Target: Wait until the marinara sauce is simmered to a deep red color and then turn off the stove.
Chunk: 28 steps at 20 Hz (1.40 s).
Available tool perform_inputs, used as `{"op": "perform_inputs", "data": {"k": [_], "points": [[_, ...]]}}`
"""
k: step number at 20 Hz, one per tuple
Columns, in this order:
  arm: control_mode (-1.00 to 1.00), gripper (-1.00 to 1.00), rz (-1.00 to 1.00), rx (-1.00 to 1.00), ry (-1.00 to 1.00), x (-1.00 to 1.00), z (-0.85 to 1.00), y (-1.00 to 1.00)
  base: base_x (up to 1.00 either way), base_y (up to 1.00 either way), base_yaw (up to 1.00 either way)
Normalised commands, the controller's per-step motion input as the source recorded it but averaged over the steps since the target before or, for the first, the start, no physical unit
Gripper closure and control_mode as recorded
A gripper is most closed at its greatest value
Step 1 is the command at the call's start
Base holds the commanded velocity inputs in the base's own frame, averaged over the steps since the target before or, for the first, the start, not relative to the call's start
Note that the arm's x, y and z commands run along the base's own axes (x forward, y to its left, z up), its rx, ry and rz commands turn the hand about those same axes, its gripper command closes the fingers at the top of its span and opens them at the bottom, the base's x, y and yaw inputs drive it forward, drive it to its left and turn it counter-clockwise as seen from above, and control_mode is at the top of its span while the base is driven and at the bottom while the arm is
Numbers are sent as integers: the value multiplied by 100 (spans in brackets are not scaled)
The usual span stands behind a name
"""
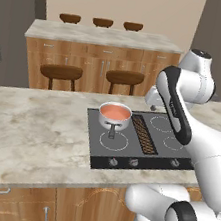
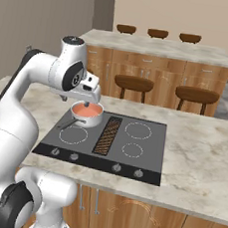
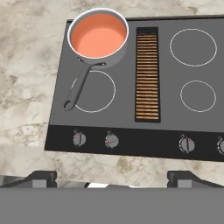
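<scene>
The stove (image 3: 144, 131) is a flat black cooktop set into the marble counter, also seen as the stove (image 1: 131, 154) and the stove (image 2: 147, 150). A small steel saucepan (image 3: 74, 94) sits on its rear left burner, handle pointing toward the front. Inside it the marinara sauce (image 3: 98, 35) is a smooth orange-pink disc, also visible as the sauce (image 1: 115, 112) and the sauce (image 2: 85, 111). Several round knobs (image 3: 112, 141) line the front strip. My gripper (image 3: 116, 178) hovers high above the stove's front edge, open, with nothing between its fingertips (image 3: 43, 177).
A brown grill strip (image 3: 147, 74) divides the cooktop. The marble counter (image 1: 33, 130) spreads wide to the left of the stove. Behind it stand bar stools (image 1: 61, 72) and a second counter with wooden cabinets (image 1: 103, 38).
</scene>
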Motion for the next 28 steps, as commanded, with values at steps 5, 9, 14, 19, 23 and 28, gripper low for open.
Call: {"op": "perform_inputs", "data": {"k": [5,9,14,19,23,28], "points": [[-100,-100,0,0,0,0,0,0,0,0,0],[-100,-100,0,0,0,0,0,0,0,0,0],[-100,-100,0,0,0,0,0,0,0,0,0],[-100,-100,0,0,0,0,0,0,0,0,0],[-100,-100,0,0,0,0,0,0,0,0,0],[-100,-100,0,0,0,0,0,0,0,0,0]]}}
